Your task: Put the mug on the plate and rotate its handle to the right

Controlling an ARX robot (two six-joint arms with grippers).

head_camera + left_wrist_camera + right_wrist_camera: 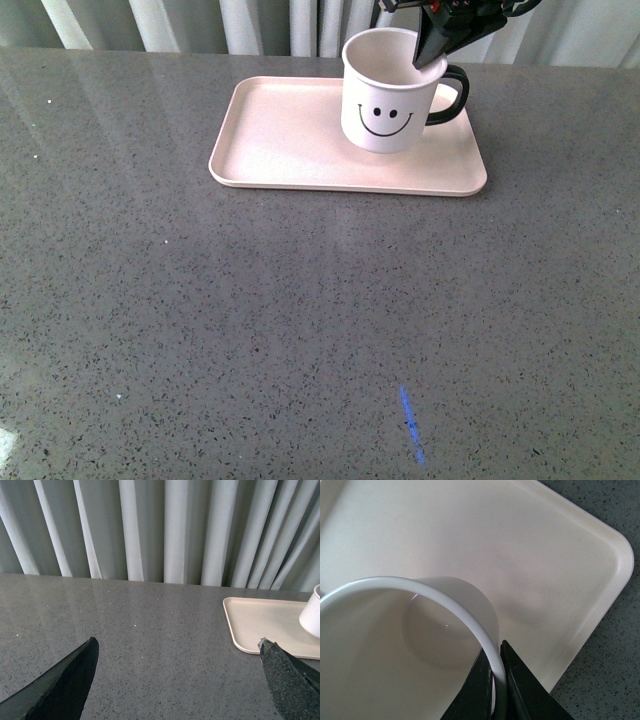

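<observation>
The white mug (382,95) with its black smiley face stands upright on the right half of the pale pink plate (280,140), face toward me. Its black handle (452,95) points right. My right gripper (432,50) reaches down from above and is shut on the mug's rim just beside the handle, one finger inside and one outside. In the right wrist view the mug rim (485,635) runs between the right gripper's (498,652) black fingers above the plate (560,565). My left gripper (177,652) hangs open over bare table, left of the plate (260,625) and the mug (312,612).
A grey speckled tabletop (300,330) stretches in front of the plate, with a short blue mark (411,425) near the front edge. Pale pleated curtains (165,530) hang right behind the table's far edge.
</observation>
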